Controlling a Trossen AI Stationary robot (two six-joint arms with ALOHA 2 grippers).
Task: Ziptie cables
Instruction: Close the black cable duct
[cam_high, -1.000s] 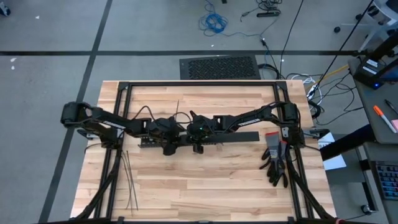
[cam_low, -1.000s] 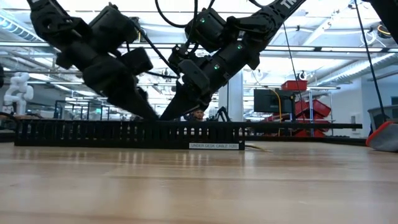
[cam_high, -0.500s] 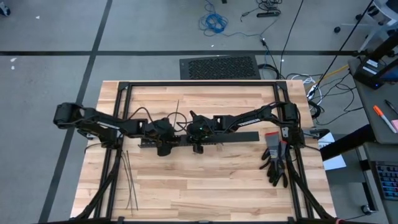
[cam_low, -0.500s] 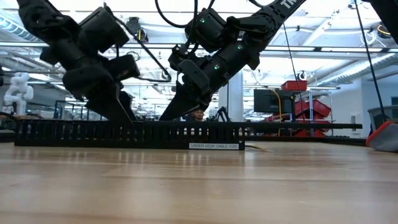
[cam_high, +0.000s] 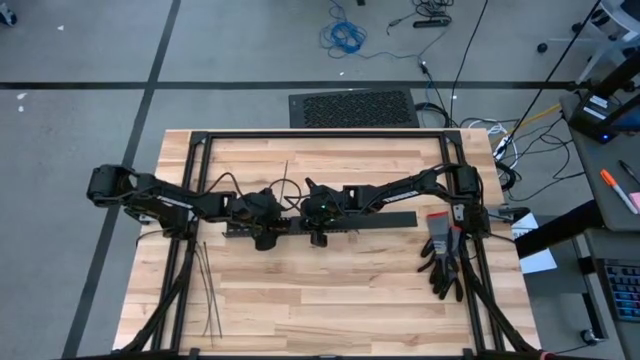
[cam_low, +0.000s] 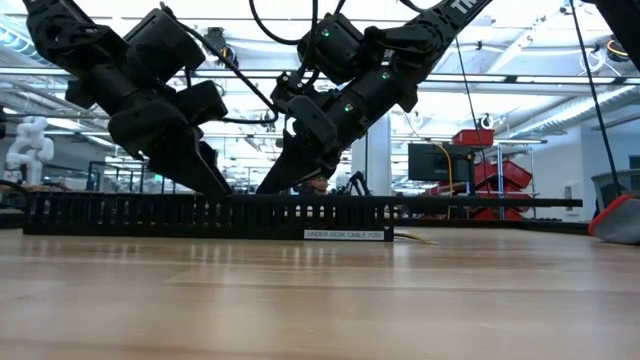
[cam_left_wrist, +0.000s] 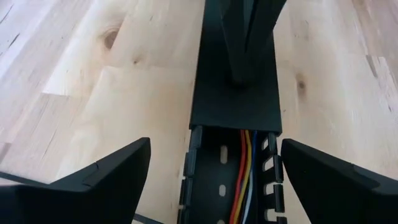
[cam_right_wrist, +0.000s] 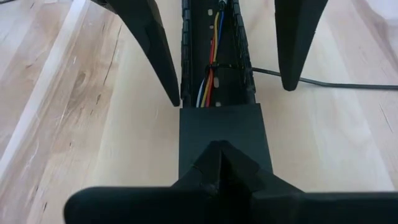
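Note:
A long black slotted duct (cam_high: 380, 221) lies across the middle of the table. The cables (cam_left_wrist: 242, 180), thin red, orange, blue and white wires, run inside its open channel. A thin dark tie (cam_right_wrist: 221, 65) crosses them there. A solid black cover (cam_left_wrist: 236, 106) closes the duct farther along. My left gripper (cam_left_wrist: 216, 142) is open, one finger on each side of the duct. I cannot tell whether it touches the walls. My right gripper (cam_right_wrist: 217, 149) is shut on top of the cover. Spare zipties (cam_high: 207, 290) lie flat near the table's near left corner. My right gripper's shut fingers (cam_left_wrist: 249, 43) press on the top face of the duct's cover (cam_right_wrist: 221, 127), near the cover's end beside the open channel. They slant down from the table's right, along the duct. The duct lies flat on the table.
A pair of dark gloves (cam_high: 442, 262) lies by the table's right edge. A black frame rail (cam_high: 320, 133) runs along the far side, and the arm mounts stand at both sides. A thin dark strip (cam_right_wrist: 323, 84) trails from the duct across the wood. Bare wood lies toward the near edge.
My left gripper drew back along the duct toward the table's left, away from the right gripper's tips, tipping more upright. It then came a little way back toward them. The right gripper and the duct stayed put.

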